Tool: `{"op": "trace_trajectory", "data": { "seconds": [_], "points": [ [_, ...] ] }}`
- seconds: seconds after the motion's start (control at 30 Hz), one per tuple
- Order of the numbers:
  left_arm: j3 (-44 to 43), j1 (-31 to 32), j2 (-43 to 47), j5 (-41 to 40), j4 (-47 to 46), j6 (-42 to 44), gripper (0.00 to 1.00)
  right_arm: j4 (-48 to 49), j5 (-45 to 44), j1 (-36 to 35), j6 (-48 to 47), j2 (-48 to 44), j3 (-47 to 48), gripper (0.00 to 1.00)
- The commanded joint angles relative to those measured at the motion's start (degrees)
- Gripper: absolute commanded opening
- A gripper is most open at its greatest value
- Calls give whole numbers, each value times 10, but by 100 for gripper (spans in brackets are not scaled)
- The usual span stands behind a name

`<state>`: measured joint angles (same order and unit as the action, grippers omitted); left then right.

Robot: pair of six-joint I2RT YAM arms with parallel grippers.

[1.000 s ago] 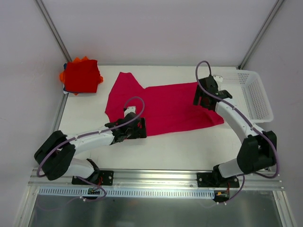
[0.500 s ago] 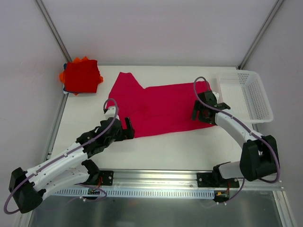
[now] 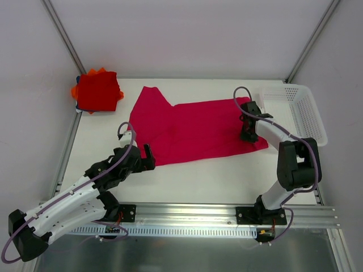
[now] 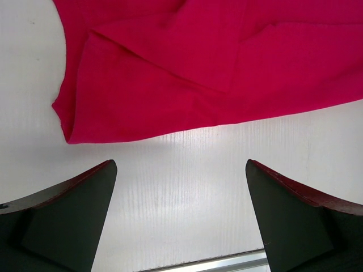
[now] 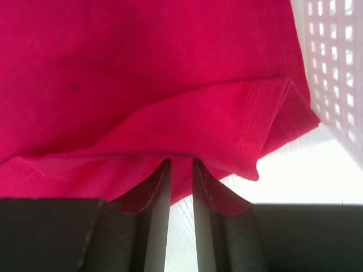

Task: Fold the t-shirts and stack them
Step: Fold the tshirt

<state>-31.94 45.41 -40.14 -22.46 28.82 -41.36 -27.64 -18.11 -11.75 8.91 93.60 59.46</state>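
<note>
A crimson-pink t-shirt lies spread flat across the middle of the table. Folded t-shirts are piled at the back left corner: bright red on top, with orange and a blue edge showing beneath. My left gripper is open just off the spread shirt's near-left corner; in the left wrist view that gripper frames bare table below the shirt's hem. My right gripper sits at the shirt's right edge. In the right wrist view it is nearly shut just over a fold of the shirt's hem.
A white perforated basket stands at the back right, close beside the shirt's right edge, and it fills the right side of the right wrist view. The metal rail runs along the table's near edge.
The left arm drew back off the shirt toward the near left, staying open. The right gripper came down onto the shirt's right edge and closed most of the way.
</note>
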Motion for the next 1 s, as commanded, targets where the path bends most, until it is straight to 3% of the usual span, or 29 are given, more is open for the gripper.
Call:
{"op": "trace_trajectory", "data": {
  "seconds": [0.0,0.47,0.63,0.73,0.87,0.97],
  "points": [
    [-4,2,3,-26,12,1,99,4,-6,10,-10,12,31,24],
    [-12,2,10,-46,12,14,99,0,-47,49,-29,86,103,27],
    [-15,2,12,-47,15,19,99,-17,-56,58,-51,145,206,35],
    [-17,1,13,-46,18,19,99,-46,-29,53,-56,151,267,44],
    [-28,1,9,-56,19,20,99,-44,-3,31,-55,100,280,99],
    [-61,-2,-16,-79,19,41,99,-63,29,12,-62,84,312,99]
  ]
}}
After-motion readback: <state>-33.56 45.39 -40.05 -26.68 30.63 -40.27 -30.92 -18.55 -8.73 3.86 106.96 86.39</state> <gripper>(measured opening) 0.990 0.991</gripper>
